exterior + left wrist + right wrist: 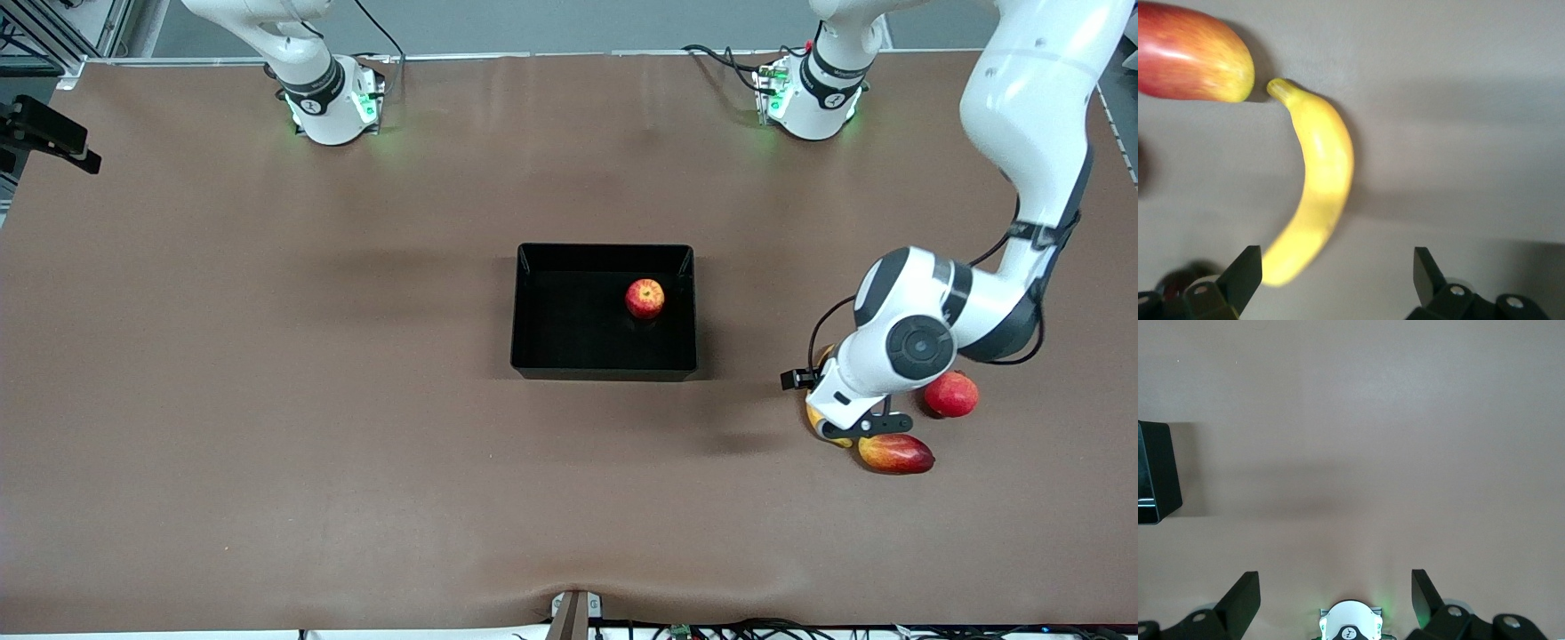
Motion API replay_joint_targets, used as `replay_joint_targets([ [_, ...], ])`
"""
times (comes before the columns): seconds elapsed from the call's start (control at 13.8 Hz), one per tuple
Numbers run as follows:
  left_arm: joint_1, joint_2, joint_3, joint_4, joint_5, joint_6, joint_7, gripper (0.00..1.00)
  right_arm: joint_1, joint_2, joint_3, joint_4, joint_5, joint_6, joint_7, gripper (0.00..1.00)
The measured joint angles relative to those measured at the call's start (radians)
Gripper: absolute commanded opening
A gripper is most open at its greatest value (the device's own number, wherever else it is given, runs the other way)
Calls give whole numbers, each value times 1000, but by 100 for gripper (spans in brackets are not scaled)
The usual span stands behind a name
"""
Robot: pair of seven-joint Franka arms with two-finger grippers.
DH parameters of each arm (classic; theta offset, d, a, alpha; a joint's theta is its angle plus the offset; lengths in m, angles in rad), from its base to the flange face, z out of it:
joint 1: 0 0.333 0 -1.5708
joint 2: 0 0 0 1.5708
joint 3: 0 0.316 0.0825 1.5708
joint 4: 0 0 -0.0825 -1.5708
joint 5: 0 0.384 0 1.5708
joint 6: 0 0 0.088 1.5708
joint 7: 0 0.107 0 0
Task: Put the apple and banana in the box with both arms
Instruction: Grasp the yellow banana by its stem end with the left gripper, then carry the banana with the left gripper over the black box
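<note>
The apple (645, 298) lies inside the black box (605, 364), near the wall toward the left arm's end. The yellow banana (1318, 173) lies on the brown table, mostly hidden under the left wrist in the front view, with a bit of it (816, 425) showing. My left gripper (1337, 260) hangs open low over the banana, whose blunt end sits just inside one finger (1245, 270). My right gripper (1335, 581) is open and holds nothing. It hovers high over bare table near its own base and shows at the far left edge of the front view. A corner of the box (1155, 473) shows in the right wrist view.
A red-yellow mango (896, 453) lies right by the banana's stem tip, nearer the front camera. A larger round red fruit (951, 394) sits beside the left wrist, toward the left arm's end. The same mango (1191, 57) shows in the left wrist view.
</note>
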Motion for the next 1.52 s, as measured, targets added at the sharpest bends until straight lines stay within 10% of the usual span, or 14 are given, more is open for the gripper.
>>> replay_joint_targets([
  [0.29,22,62,1,-18,34,66,29,93,1,0,8,-1,4,0,0,100],
  [0.43,22,78,6,-19,42,96,40,35,1,0,7,-1,4,0,0,100],
  [0.58,22,82,13,-19,52,106,63,0,1,0,6,-1,4,0,0,100],
  [1.01,28,72,1,-7,53,102,72,0,1,0,5,-3,5,0,0,100],
  [1.52,-6,-50,-259,123,-48,-146,35,0,0,0,4,-5,5,-1,0,100],
])
